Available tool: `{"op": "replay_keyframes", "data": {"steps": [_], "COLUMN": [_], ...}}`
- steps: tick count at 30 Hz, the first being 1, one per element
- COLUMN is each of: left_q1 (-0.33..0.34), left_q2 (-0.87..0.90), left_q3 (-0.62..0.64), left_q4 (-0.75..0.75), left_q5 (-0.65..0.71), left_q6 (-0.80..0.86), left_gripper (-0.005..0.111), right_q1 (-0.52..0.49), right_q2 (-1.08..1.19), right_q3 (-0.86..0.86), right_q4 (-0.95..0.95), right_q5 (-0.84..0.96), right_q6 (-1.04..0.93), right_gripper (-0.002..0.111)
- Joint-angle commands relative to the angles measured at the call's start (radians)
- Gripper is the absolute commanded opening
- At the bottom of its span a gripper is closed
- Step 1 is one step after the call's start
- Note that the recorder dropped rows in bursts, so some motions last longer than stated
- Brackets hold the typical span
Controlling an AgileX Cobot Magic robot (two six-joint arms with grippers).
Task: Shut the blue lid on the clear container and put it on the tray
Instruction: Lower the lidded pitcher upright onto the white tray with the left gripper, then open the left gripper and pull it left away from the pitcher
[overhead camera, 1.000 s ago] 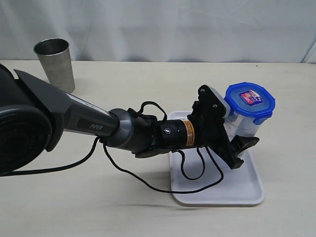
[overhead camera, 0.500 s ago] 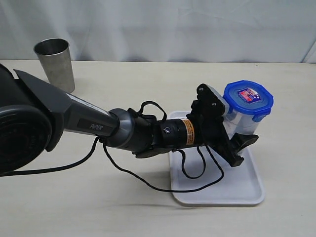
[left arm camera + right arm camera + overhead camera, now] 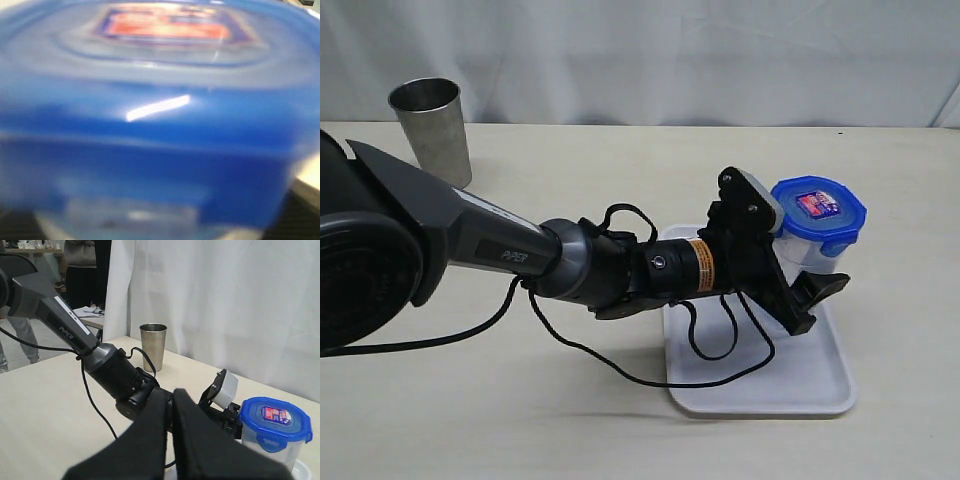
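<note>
The left pincer (image 3: 805, 275) comes in from the left of the outside picture and sits right at the clear container (image 3: 823, 250). One black finger (image 3: 820, 290) shows low in front of the container, just beside it. The other finger is hidden behind it. I cannot tell if this pincer is squeezing the container or just sitting around it. In the left wrist picture the blue lid (image 3: 818, 209) fills almost everything and looks blurry.

The blue lid sits flat on top of the container, with a red and white sticker facing up. The container stands upright on the upper right part of the white tray (image 3: 800, 385), right of the middle of the outside picture. The rest of the tray is bare.

The right pincer (image 3: 171, 400) shows only in the right wrist picture, at the bottom middle. Its two dark fingers are pressed together with nothing between them.

A black cable (image 3: 620, 372) loops down from the left arm (image 3: 470, 240) onto the tan surface (image 3: 520, 420). A grey metal cup (image 3: 431, 128) stands in the upper left, well apart from the tray. A white curtain (image 3: 670, 50) hangs behind.
</note>
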Motion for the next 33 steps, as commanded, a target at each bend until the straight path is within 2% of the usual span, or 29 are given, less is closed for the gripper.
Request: {"op": "replay_keyframes", "data": {"steps": [1, 15, 18, 23, 25, 29, 31, 33], "left_q1": [0.002, 0.002, 0.002, 0.002, 0.002, 0.002, 0.002, 0.011], "left_q2": [-0.004, -0.020, -0.020, -0.020, -0.020, -0.020, -0.020, -0.020], "left_q3": [-0.005, -0.005, -0.005, -0.005, -0.005, -0.005, -0.005, -0.005], "left_q4": [-0.010, 0.023, 0.162, 0.166, 0.144, 0.073, 0.024, 0.043], "left_q5": [-0.012, 0.041, 0.029, 0.021, 0.037, 0.081, 0.107, 0.110], "left_q6": [-0.001, 0.011, 0.011, 0.012, 0.010, 0.010, 0.015, 0.023], "left_gripper": [0.078, 0.078, 0.078, 0.078, 0.083, 0.103, 0.105, 0.105], "right_q1": [0.001, 0.001, 0.001, 0.001, 0.001, 0.001, 0.001, 0.001], "right_q2": [-0.004, -0.004, -0.004, -0.004, -0.004, -0.004, -0.004, -0.004], "right_q3": [0.002, 0.002, 0.002, 0.002, 0.002, 0.002, 0.002, 0.002], "right_q4": [-0.006, -0.006, -0.006, -0.006, -0.006, -0.006, -0.006, -0.006], "right_q5": [0.004, 0.004, 0.004, 0.004, 0.004, 0.004, 0.004, 0.004], "right_q6": [0.005, 0.005, 0.005, 0.005, 0.005, 0.005, 0.005, 0.005], "right_gripper": [0.005, 0.005, 0.005, 0.005, 0.005, 0.005, 0.005, 0.005]}}
